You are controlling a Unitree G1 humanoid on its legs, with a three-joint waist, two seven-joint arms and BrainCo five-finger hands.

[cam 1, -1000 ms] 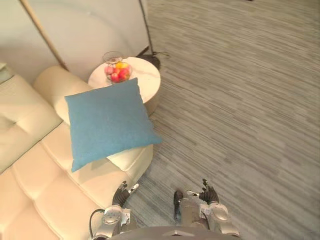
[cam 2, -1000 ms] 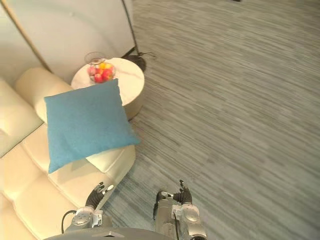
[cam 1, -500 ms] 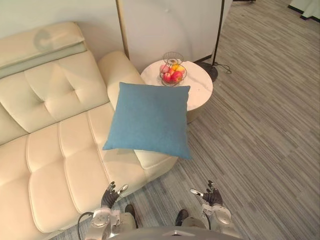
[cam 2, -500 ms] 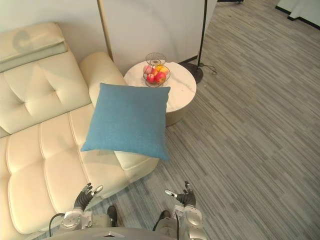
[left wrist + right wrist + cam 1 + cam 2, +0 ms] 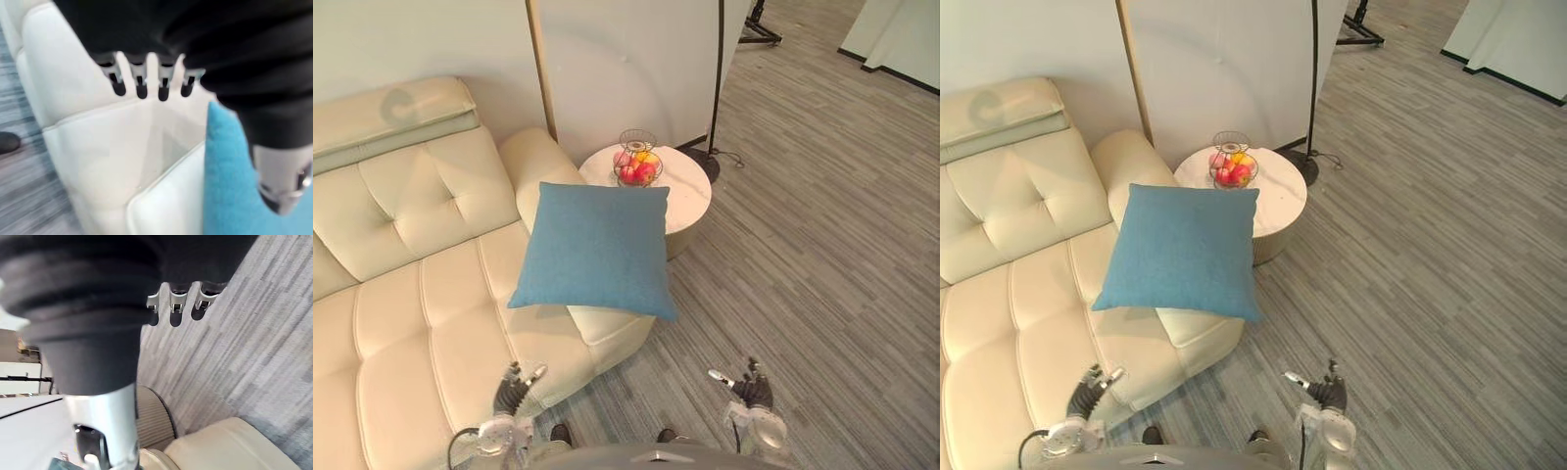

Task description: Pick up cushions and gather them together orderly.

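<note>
one blue cushion (image 5: 595,245) lies on the end seat of the cream sofa (image 5: 411,304) in the eye views, well ahead of the left hand (image 5: 509,390) and right hand (image 5: 752,394); the left wrist view shows straight, empty fingers over the sofa edge near the cushion, the right wrist view straight fingers over the floor (image 5: 244,357).

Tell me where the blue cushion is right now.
In the left eye view, the blue cushion lies left of centre on the armrest end of the cream sofa, next to the round white side table holding a fruit basket.
</note>
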